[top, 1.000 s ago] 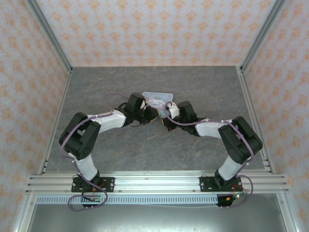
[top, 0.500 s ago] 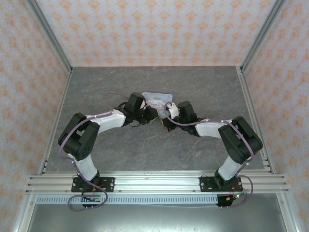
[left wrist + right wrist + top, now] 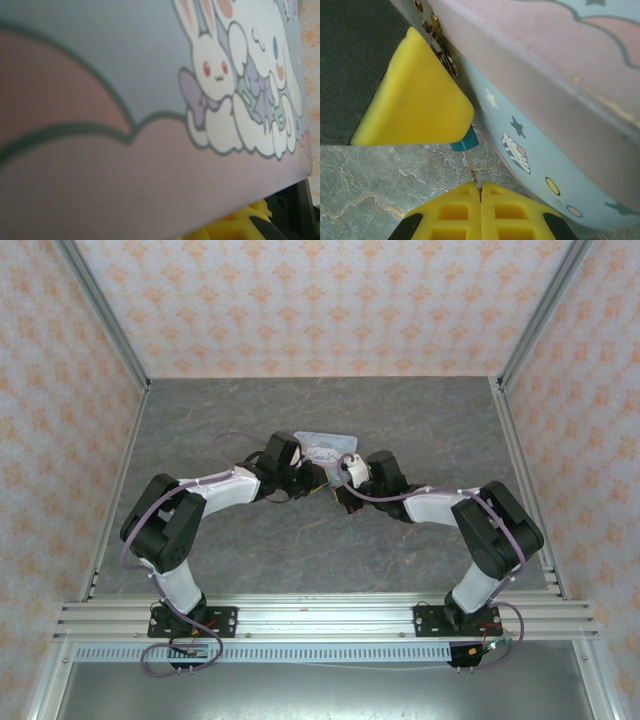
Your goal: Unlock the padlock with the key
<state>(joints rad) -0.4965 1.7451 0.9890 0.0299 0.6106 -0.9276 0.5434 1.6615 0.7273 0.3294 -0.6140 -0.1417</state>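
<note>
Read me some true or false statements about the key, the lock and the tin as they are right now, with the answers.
1. The right gripper is shut on the thin key. True.
2. The key reaches up to the teal padlock. True.
3. The padlock lies out on the table, well away from the tin. False: it sits right beside the tin's side wall.
4. The tin's lid is plain, with no picture. False: the left wrist view shows a cartoon rabbit printed on it.

The left arm (image 3: 215, 490) and right arm (image 3: 430, 505) bend inward, wrists almost meeting; right jaws pressed tight together.
</note>
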